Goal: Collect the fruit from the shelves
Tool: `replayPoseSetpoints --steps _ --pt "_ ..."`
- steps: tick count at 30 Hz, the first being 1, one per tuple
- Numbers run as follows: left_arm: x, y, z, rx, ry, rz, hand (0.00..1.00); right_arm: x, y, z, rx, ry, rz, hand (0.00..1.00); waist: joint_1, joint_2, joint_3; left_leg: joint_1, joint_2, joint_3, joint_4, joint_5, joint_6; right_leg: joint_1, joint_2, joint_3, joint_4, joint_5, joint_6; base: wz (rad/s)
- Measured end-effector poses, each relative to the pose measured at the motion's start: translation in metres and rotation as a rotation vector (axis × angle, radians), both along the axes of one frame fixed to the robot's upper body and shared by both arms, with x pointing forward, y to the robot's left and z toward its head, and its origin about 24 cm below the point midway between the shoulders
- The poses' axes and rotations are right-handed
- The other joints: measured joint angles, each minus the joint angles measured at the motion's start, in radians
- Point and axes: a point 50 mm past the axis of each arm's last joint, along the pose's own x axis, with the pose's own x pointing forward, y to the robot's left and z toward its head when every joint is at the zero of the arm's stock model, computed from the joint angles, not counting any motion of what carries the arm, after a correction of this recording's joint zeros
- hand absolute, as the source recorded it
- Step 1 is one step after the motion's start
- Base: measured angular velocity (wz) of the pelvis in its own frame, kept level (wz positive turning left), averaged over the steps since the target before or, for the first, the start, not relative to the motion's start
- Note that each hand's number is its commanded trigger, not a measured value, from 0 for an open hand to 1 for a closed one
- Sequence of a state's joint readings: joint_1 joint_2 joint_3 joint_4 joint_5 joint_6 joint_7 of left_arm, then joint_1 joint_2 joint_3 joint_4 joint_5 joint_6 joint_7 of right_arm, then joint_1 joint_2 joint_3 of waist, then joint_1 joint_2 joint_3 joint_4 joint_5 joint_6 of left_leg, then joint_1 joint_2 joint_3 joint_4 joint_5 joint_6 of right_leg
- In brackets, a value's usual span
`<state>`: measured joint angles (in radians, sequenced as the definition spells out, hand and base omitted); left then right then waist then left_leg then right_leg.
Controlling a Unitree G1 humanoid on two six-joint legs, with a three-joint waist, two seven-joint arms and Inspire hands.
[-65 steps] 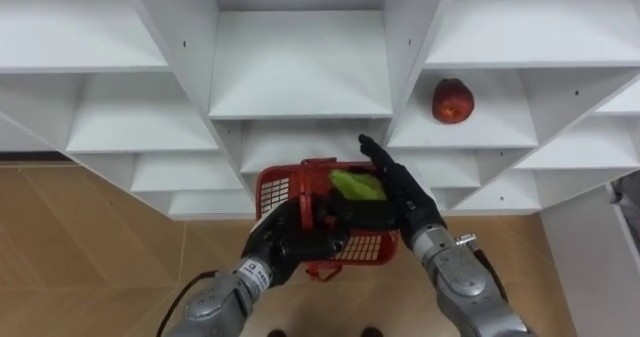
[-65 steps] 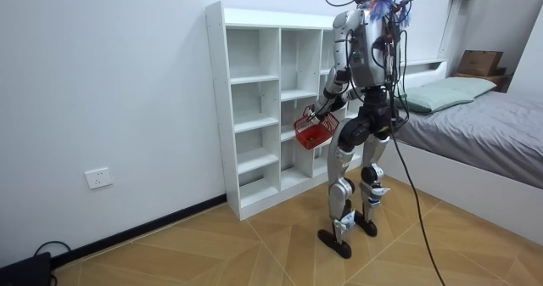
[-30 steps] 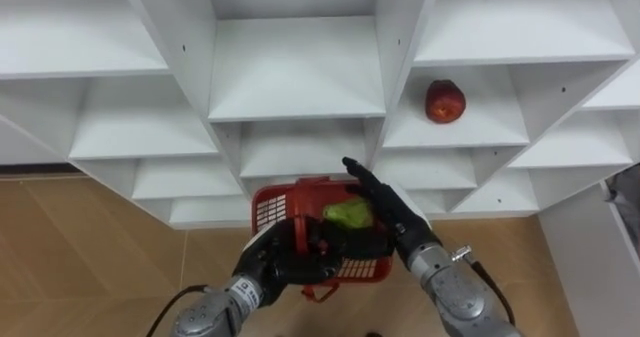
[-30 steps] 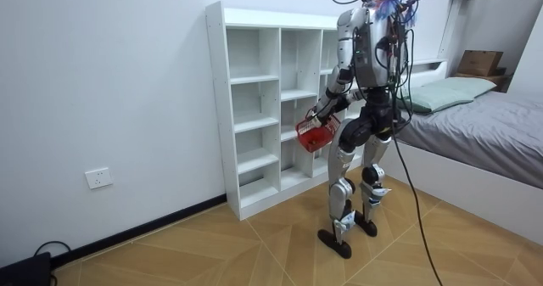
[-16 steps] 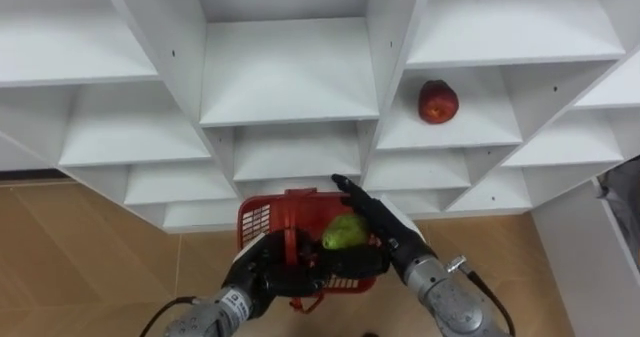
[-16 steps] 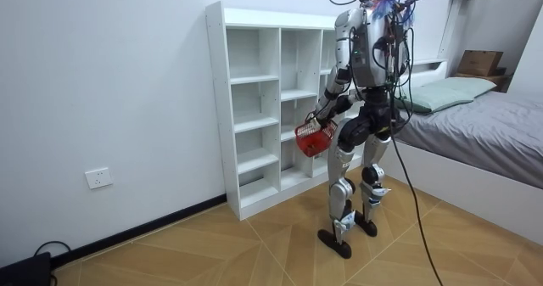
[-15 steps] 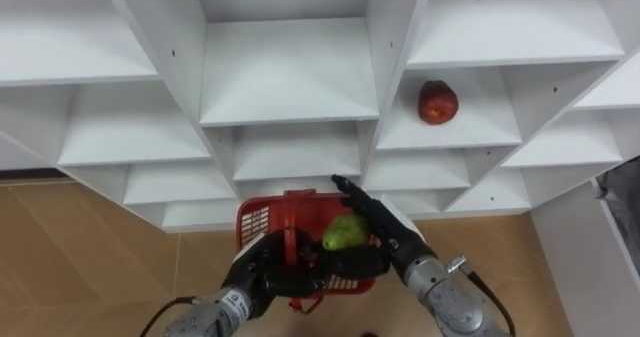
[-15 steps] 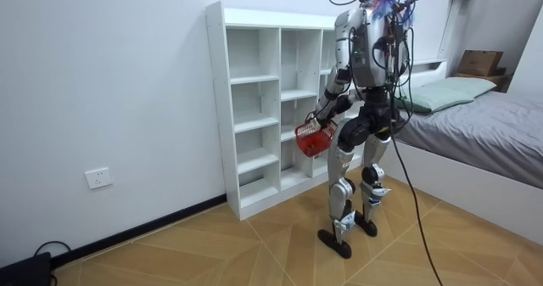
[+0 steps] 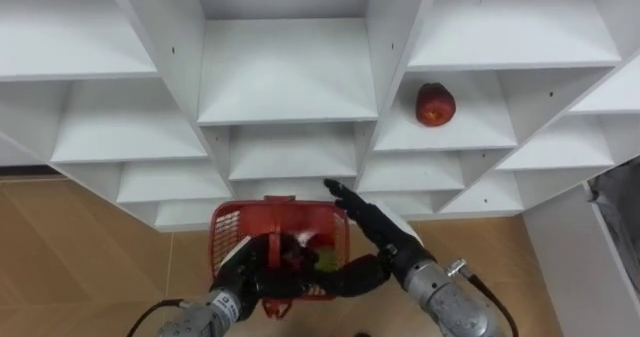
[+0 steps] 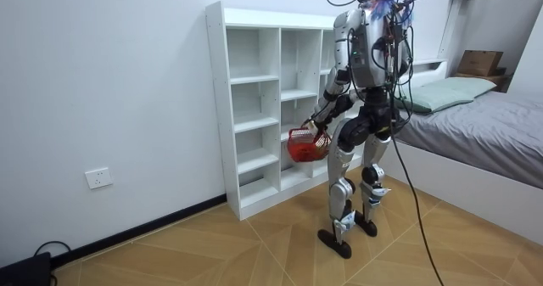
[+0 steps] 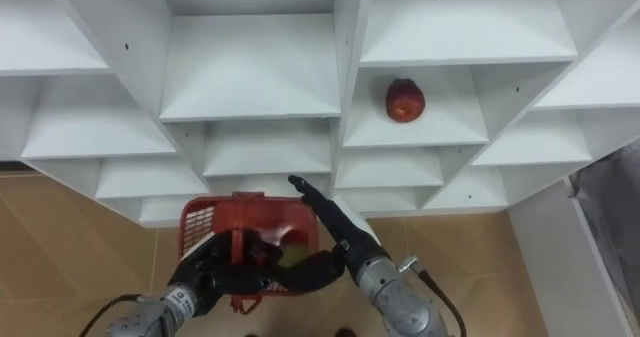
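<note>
Stood upright on the wooden floor, close before a tall white shelf unit set against the wall, body turned toward it. Held a red basket low, level with the thighs, just in front of the unit's lower middle shelves. Had a bed with a grey cover along the room view's right, a pale green pillow at its head, a cardboard box beyond. Showed a wall socket low at the room view's left.
</note>
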<state>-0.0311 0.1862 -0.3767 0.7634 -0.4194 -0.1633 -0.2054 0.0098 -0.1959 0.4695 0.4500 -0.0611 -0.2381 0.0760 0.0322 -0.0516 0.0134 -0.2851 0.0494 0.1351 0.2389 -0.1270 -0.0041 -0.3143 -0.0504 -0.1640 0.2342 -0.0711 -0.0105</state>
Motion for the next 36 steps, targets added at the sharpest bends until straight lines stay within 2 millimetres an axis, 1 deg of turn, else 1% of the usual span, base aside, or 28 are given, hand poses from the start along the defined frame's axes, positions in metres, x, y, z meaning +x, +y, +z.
replayPoseSetpoints --steps 4,7,12,18,23,25,29,33,36 --pt "-0.003 0.008 -0.004 0.042 0.02 0.032 1.0 -0.004 -0.002 -0.003 -0.012 0.011 0.001 0.0 0.0 0.002 0.0025 -0.003 0.0 0.0 0.0 0.0 0.0 -0.003 0.0 0.001 0.0 0.0 0.0 0.0" --pt "-0.004 0.011 -0.006 0.061 0.031 0.044 1.0 -0.004 -0.002 -0.003 -0.026 0.004 0.01 0.0 0.0 0.005 0.0047 -0.004 0.0 0.0 -0.001 0.0 0.0 -0.004 0.0 0.001 -0.001 0.0 0.0 0.0" --pt "-0.008 0.013 -0.01 0.099 0.051 0.032 1.0 -0.004 -0.001 -0.003 -0.051 -0.006 0.025 0.0 0.0 0.006 0.0057 -0.005 0.0 -0.001 -0.003 0.0 0.0 -0.004 0.0 0.0 -0.007 0.0 0.0 0.0" --pt "-0.002 0.011 -0.007 0.096 0.034 0.026 1.0 0.0 0.001 0.005 -0.04 -0.047 0.022 0.0 -0.003 0.006 0.0055 -0.008 0.0 -0.001 -0.004 0.0 0.0 -0.006 0.001 0.0 -0.01 0.0 0.0 0.0" --pt "-0.001 0.013 -0.006 0.093 0.028 0.043 1.0 0.003 -0.005 0.011 -0.033 -0.079 -0.023 0.0 -0.005 0.005 0.0051 -0.007 0.0 0.0 -0.006 0.0 0.0 -0.004 0.001 0.0 -0.012 0.0 0.001 0.0" --pt "0.001 0.016 -0.005 0.089 0.023 0.064 1.0 0.005 -0.008 0.012 -0.034 -0.088 -0.052 0.0 -0.011 0.005 0.005 -0.007 0.0 0.0 -0.006 0.0 0.0 -0.004 0.0 -0.001 -0.012 0.0 0.001 0.0" --pt "0.0 0.018 -0.006 0.101 0.027 0.086 1.0 0.006 -0.015 0.012 -0.041 -0.105 -0.121 0.0 -0.013 0.005 0.0049 -0.004 0.0 0.0 -0.007 0.0 0.0 -0.001 0.001 0.0 -0.013 0.0 0.001 0.0" --pt "-0.005 0.022 -0.008 0.1 0.039 0.113 1.0 0.005 -0.031 0.01 -0.049 -0.111 -0.258 0.0 -0.022 0.005 0.0047 -0.001 0.0 0.003 -0.008 0.0 0.0 0.001 0.002 0.002 -0.013 0.0 0.001 -0.01" --pt "-0.008 0.028 -0.009 0.096 0.043 0.149 1.0 0.004 -0.045 0.006 -0.063 -0.114 -0.351 0.0 -0.026 0.004 0.0043 0.004 0.001 0.008 -0.011 0.0 0.0 0.0 0.003 0.011 -0.012 0.0 0.001 -0.06"
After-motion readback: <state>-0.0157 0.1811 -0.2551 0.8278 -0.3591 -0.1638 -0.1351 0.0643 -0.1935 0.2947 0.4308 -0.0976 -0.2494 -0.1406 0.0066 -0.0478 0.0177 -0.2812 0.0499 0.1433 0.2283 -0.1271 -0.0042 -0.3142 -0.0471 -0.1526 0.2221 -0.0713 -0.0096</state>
